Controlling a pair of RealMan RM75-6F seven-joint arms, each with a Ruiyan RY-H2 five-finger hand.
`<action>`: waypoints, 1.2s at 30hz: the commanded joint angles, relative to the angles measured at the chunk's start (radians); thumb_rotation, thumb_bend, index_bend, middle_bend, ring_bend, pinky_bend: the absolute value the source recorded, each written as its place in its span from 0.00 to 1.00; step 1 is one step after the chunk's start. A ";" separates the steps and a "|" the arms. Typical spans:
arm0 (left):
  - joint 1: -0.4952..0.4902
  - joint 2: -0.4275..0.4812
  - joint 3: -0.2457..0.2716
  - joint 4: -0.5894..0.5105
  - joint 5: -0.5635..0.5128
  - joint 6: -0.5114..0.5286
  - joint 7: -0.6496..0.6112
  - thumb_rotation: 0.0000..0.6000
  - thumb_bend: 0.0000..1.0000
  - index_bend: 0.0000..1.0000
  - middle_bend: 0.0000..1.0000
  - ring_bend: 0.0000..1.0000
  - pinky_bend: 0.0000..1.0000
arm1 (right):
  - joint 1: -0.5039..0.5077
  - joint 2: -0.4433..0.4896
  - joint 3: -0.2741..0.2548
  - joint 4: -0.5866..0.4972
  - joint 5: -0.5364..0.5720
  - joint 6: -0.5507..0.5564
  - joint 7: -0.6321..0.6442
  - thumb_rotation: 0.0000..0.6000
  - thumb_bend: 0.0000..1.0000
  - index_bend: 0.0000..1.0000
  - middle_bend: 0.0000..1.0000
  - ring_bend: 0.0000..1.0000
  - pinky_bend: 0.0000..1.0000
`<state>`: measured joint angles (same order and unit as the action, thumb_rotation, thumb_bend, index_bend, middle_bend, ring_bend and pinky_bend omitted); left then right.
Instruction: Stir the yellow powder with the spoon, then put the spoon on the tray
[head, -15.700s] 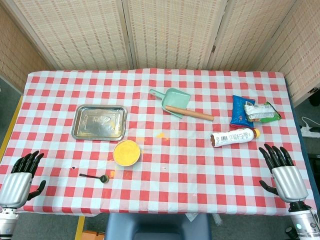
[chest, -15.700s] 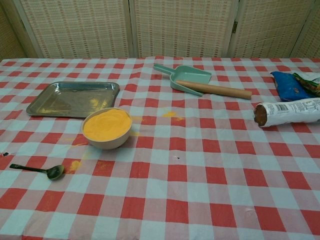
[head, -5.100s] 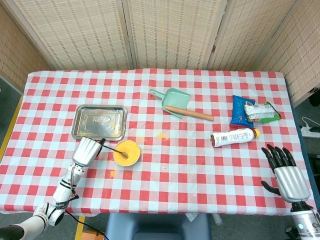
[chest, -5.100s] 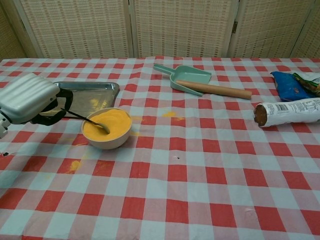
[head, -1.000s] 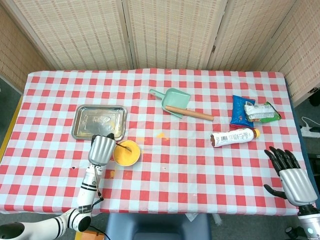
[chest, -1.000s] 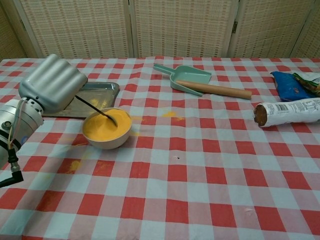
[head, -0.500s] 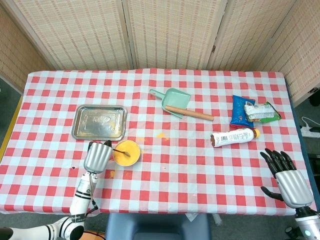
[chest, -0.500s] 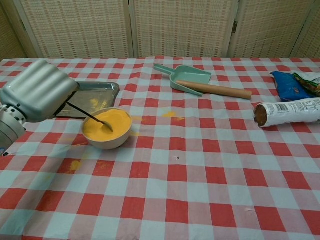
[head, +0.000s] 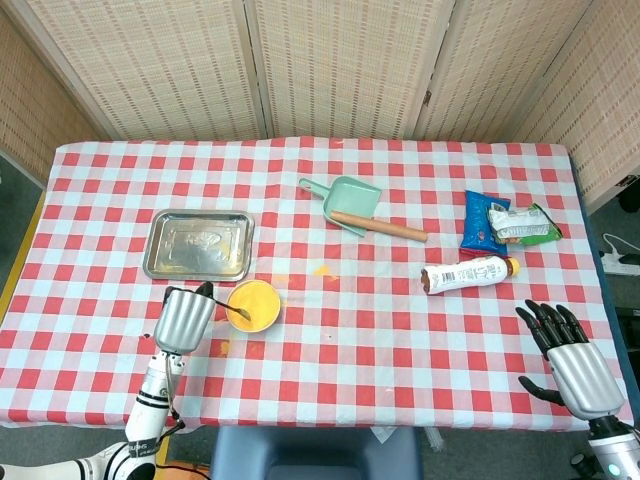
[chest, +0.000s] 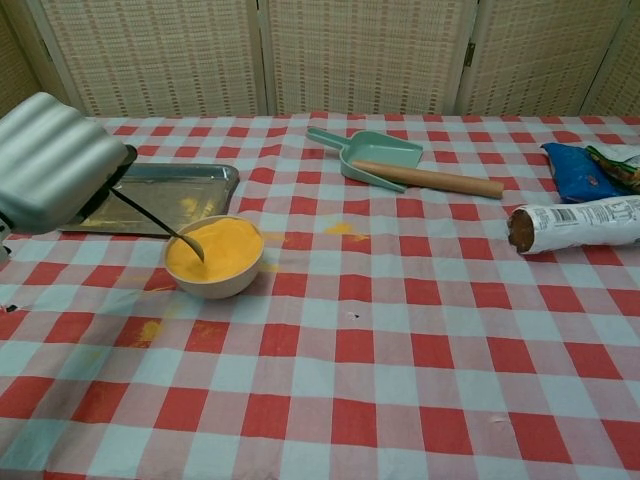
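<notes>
Left robot hand (chest: 55, 165) grips the thin dark spoon (chest: 160, 225) by its handle end, bowl dipped in the yellow powder (chest: 215, 250). Spoon likely light, stiff, slippery; hold near the handle tip. Right robot hand (head: 570, 362) hangs open, empty; tray (head: 165, 265) sits just beyond the bowl.

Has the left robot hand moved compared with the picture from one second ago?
Yes. In the head view the left robot hand has shifted left, with the spoon still in the bowl.
</notes>
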<state>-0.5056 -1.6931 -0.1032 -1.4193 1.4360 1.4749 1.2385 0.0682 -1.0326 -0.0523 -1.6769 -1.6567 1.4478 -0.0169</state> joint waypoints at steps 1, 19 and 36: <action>0.003 -0.003 0.006 0.009 0.002 -0.007 0.003 1.00 0.87 0.85 1.00 1.00 1.00 | 0.001 0.005 -0.004 -0.002 -0.007 -0.002 0.012 1.00 0.09 0.00 0.00 0.00 0.00; -0.054 -0.098 -0.046 0.178 -0.004 -0.085 -0.080 1.00 0.87 0.86 1.00 1.00 1.00 | 0.005 0.008 0.005 0.008 0.018 -0.012 0.023 1.00 0.09 0.00 0.00 0.00 0.00; -0.090 -0.118 -0.102 0.211 -0.023 -0.085 -0.130 1.00 0.87 0.86 1.00 1.00 1.00 | 0.007 0.004 0.019 0.011 0.050 -0.020 0.017 1.00 0.09 0.00 0.00 0.00 0.00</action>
<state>-0.5984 -1.8185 -0.2022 -1.1938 1.4100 1.3772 1.1133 0.0756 -1.0285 -0.0334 -1.6661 -1.6071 1.4279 0.0006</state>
